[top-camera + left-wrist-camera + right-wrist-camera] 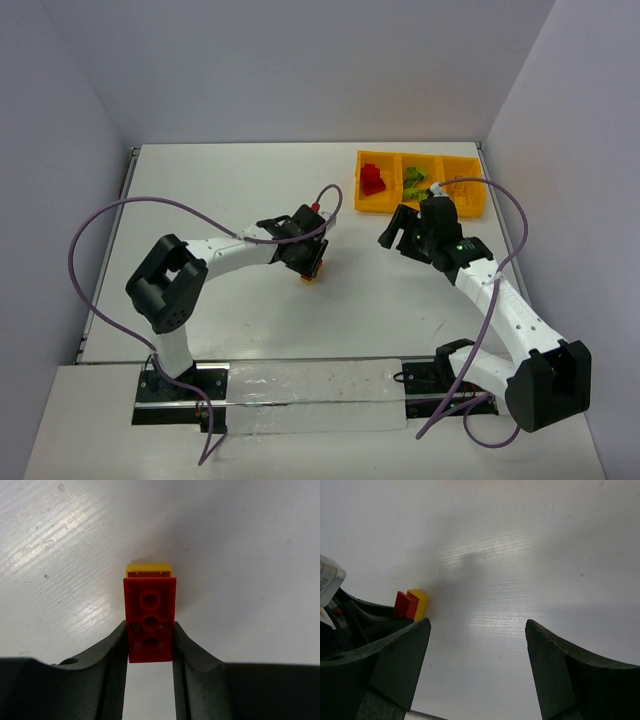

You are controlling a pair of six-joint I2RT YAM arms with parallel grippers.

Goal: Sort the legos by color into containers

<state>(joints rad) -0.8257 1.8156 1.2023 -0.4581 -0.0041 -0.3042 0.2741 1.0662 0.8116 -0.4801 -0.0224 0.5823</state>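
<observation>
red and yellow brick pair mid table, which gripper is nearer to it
Left. The left gripper is shut on the brick pair, clamping its red half. The right gripper stands open and apart from it, off to the pair's right in the top view.

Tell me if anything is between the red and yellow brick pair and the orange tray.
Nothing visible stands between the brick pair, clamped in the left gripper, and the left compartment of the tray. The open right gripper sits close in front of the middle and right compartments and could block an approach there.
</observation>
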